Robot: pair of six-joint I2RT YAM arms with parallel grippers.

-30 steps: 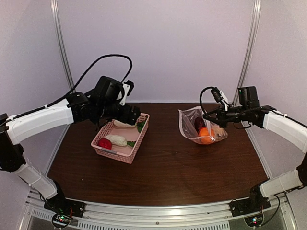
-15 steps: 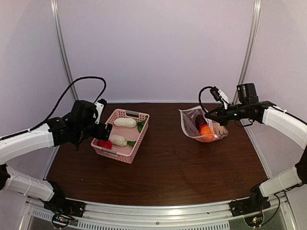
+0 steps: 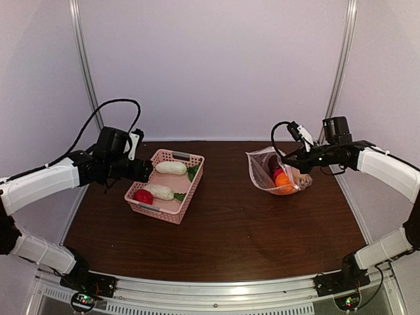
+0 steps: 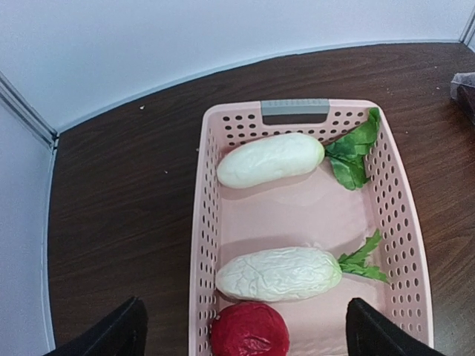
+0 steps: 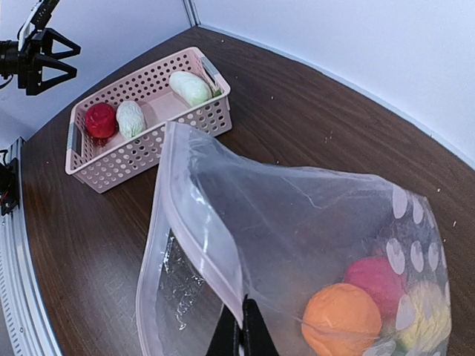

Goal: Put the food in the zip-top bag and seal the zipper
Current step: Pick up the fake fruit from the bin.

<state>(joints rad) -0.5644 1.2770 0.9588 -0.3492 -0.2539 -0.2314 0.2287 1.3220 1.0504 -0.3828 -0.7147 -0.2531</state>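
My left pincer point(image 3: 143, 172) wide open near basket point(image 4: 200, 245) holding 2 radishes point(image 4: 271, 159), 1 red fruit point(image 4: 249, 331) | my right pincer point(image 5: 241, 337) pinches bag point(image 5: 297, 222) mouth edge

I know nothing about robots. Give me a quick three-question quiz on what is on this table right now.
1. True or false: both white radishes lie in the pink basket.
2. What does the right pincer grip? A) the zip-top bag B) a radish C) nothing
3. Fill in: the round toy next to the radishes in the basket is ____.
Key: 1 true; 2 A; 3 red.
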